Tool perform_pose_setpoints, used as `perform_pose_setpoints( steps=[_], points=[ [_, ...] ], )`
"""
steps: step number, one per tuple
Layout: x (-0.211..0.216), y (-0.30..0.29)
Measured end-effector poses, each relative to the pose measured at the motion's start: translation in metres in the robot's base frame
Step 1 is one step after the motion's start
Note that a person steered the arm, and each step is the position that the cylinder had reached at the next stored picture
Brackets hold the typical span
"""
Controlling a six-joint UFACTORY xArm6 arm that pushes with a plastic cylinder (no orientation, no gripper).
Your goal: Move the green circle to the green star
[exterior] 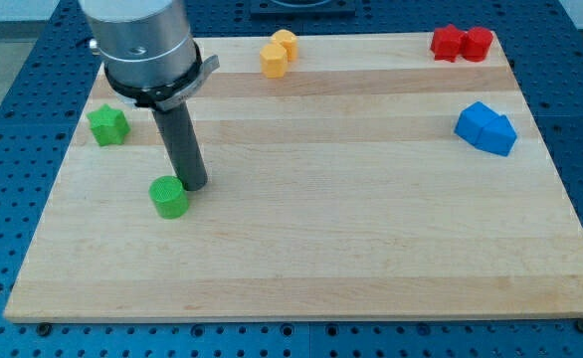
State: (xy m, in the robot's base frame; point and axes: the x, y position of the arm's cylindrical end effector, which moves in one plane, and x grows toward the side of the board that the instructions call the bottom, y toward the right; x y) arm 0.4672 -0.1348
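We see our tip [196,185] resting on the worktop [321,249], touching the green circle [169,197] at that block's upper right edge. We carry no hand, only the dark rod, so there is nothing to spread or pinch. The circle sits in the worktop's left half; the green star [107,125] lies near, toward the view's top left. A yellow block [279,53] stands at the top edge, a red block [462,44] at the top right corner, and a blue block [485,128] at the right.
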Motion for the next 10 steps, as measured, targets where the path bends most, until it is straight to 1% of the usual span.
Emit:
perform_pose_setpoints(
  steps=[1,2,3,4,5,6,8,10],
  points=[
    [0.003,0.054],
    [0.039,0.071],
    [0.061,0.025],
    [0.037,-0.013],
    [0.01,-0.029],
    [0.009,-0.032],
    [-0.017,-0.066],
    [-0.038,-0.073]
  ],
)
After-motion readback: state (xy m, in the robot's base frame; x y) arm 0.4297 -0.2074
